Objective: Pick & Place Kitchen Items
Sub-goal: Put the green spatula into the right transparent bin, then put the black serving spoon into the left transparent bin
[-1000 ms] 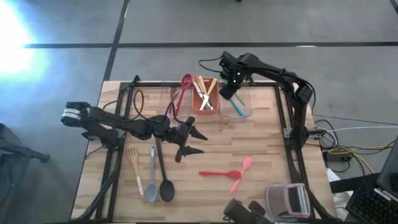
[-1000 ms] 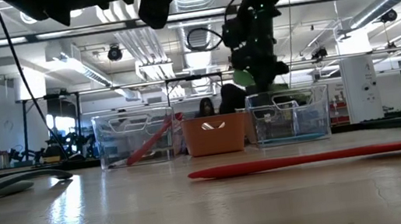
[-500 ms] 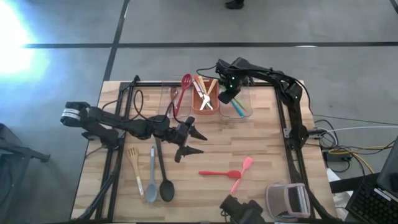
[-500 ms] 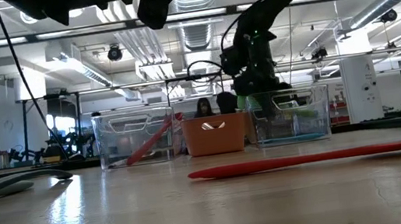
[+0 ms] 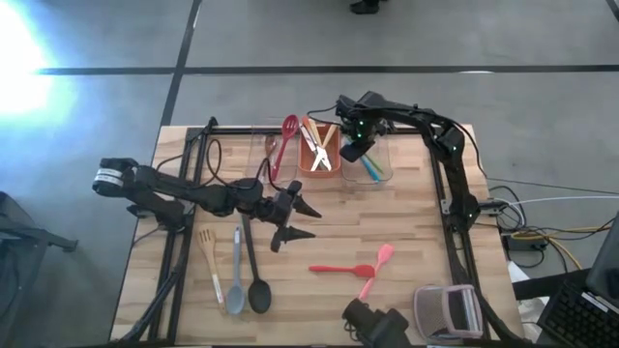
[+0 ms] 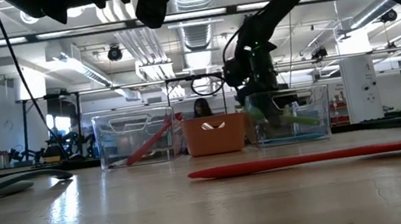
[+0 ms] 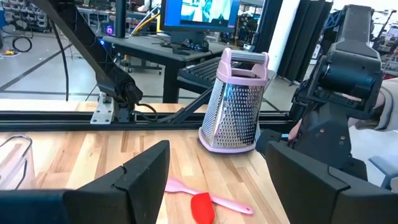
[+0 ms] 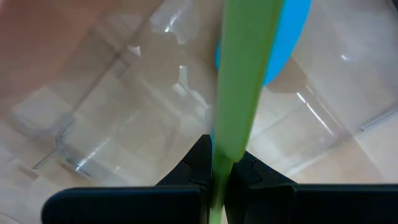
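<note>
wooden desk (image 5: 406,232), left to right: left gripper (image 5: 290,220) mid-desk, fingers spread, empty; right gripper (image 5: 354,147) over the clear bin (image 5: 382,164), fingers clenched on a slim green spoon (image 8: 239,74) above a blue one. step: placing; next, release into bin.

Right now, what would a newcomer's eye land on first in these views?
Probably the right gripper, shut on a green plastic spoon and lowered into the clear rectangular bin at the table's far edge. Next, the left gripper, open, hovering mid-table above the black spoon, and the red spatula lying loose nearby.
</note>
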